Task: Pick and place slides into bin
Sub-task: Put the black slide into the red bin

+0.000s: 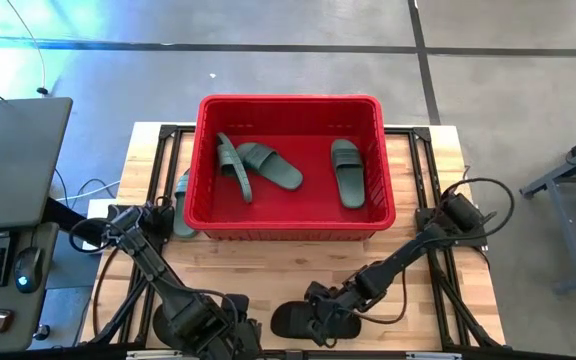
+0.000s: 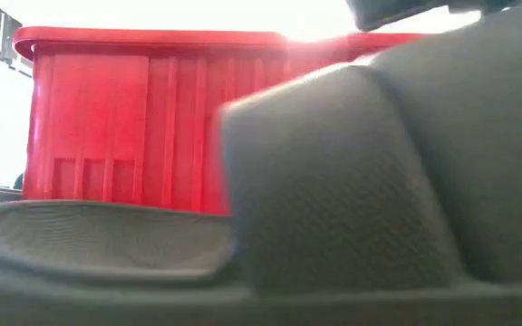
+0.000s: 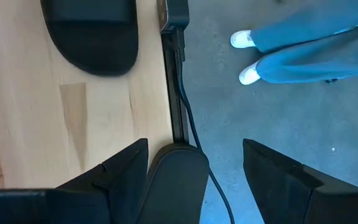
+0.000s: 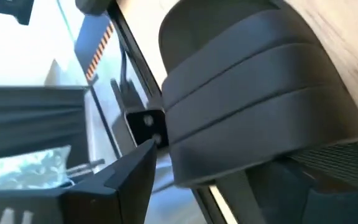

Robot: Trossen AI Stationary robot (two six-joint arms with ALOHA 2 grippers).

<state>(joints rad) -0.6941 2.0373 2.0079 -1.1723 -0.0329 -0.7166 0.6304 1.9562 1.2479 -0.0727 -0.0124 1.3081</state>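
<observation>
The red bin (image 1: 204, 160) stands mid-table and holds three green slides (image 1: 273, 166) (image 1: 232, 165) (image 1: 348, 172). Another green slide (image 1: 181, 207) lies outside its left wall. A black slide (image 1: 286, 320) lies at the table's near edge; it fills the right wrist view (image 4: 253, 106) and blocks the low view (image 2: 352, 172). My right gripper (image 1: 320, 316) is open, its fingers on either side of this slide's strap. My left gripper (image 1: 228, 325) is open at the near edge, with a second black slide's rounded end (image 3: 174, 180) below its fingers. I cannot tell whether my left gripper touches the second black slide's rounded end. My right gripper has one finger (image 4: 132, 168) beside the ribbed strap (image 4: 229, 118) of the black slide, which lies on the table; I cannot tell whether it touches.
The table's near edge rail and a cable (image 3: 180, 93) run past my left gripper. A person's legs and white shoes (image 3: 247, 56) stand on the floor beyond the edge. A desk with a keyboard and mouse (image 1: 8, 180) is to the table's left.
</observation>
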